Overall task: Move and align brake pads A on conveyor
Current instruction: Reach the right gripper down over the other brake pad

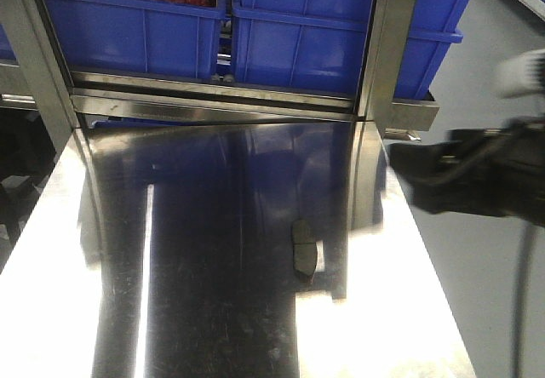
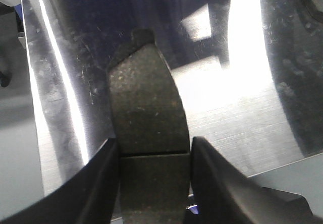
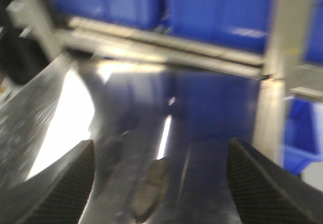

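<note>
A dark-grey brake pad (image 2: 146, 103) with a groove across its middle fills the left wrist view. My left gripper (image 2: 154, 146) is shut on its sides and holds it above the shiny steel table (image 2: 242, 113). A second brake pad (image 1: 304, 246) lies flat on the steel table (image 1: 213, 293) in the front view, right of centre. It shows blurred in the right wrist view as the pad (image 3: 151, 188) below and between the fingers of my right gripper (image 3: 160, 143), which is open and empty. In the front view the right gripper (image 1: 409, 169) hangs at the table's right edge. The conveyor is this steel table.
Blue plastic bins (image 1: 298, 37) sit on a steel rack at the back, behind a steel rail (image 1: 213, 97) and an upright post (image 1: 387, 46). Grey floor (image 1: 485, 276) lies to the right of the table edge.
</note>
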{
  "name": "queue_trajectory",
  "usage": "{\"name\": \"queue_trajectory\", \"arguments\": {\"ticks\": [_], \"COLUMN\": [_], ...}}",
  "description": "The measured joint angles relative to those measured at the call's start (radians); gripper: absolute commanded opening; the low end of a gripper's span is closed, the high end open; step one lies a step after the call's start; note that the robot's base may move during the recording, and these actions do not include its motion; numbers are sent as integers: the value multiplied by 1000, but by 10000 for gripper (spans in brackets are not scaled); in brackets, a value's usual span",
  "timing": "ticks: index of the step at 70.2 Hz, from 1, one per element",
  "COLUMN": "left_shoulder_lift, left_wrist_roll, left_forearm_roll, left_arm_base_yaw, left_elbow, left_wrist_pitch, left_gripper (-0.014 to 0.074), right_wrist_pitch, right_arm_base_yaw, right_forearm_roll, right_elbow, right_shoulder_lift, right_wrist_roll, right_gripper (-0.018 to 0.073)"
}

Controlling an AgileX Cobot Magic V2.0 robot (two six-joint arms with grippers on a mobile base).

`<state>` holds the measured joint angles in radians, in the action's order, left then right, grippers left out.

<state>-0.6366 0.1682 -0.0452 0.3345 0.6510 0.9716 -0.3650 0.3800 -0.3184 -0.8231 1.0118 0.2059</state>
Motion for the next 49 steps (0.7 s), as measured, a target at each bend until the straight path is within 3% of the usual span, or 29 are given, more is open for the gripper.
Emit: {"name": "queue_trajectory", "arguments": {"ticks": [15, 36, 49], "left_shoulder_lift": [0, 0, 0], "left_wrist_roll": [0, 0, 0], "left_forearm_roll": [0, 0, 0], "left_arm_base_yaw": [0, 0, 0], "left_elbow": [0, 0, 0], "left_wrist_pitch": [0, 0, 0], "left_gripper": [-6, -6, -6], "right_wrist_pitch": [-55, -284, -363], "right_arm_base_yaw": [96, 101, 101], "right_forearm_roll": [1, 128, 161], "right_elbow": [-134, -355, -466], "right_shoulder_lift": [273, 596, 714], "right_wrist_roll": [-57, -268, -343], "right_gripper": [513, 513, 513]}}
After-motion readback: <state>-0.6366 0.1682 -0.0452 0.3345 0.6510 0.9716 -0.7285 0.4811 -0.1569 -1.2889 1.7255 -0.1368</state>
